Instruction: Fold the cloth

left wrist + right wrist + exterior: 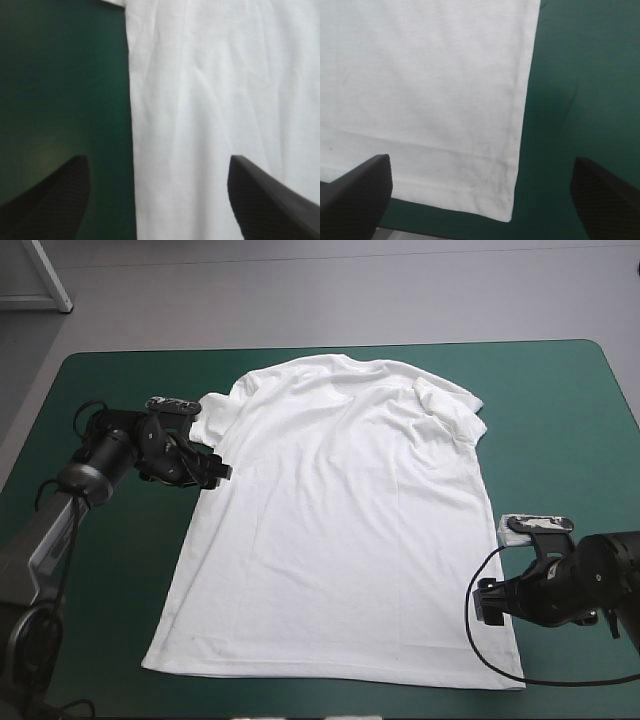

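The T-shirt lies flat mid-frame on the table, collar at the top, hem at the bottom, long axis top to bottom. The left gripper at its left edge and the right gripper by its lower-right corner both stand wide open, empty.

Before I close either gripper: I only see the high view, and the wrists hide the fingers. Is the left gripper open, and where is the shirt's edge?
Observer: The left gripper is open, straddling the T-shirt at its side edge: one finger over the teal-green cover, one over cloth.
Operator: And the right one?
Observer: The right gripper is open too, with the hem corner between its fingers.
Operator: Is that corner flat?
Observer: It looks flat on the cover, with faint grey smudges near the hem.
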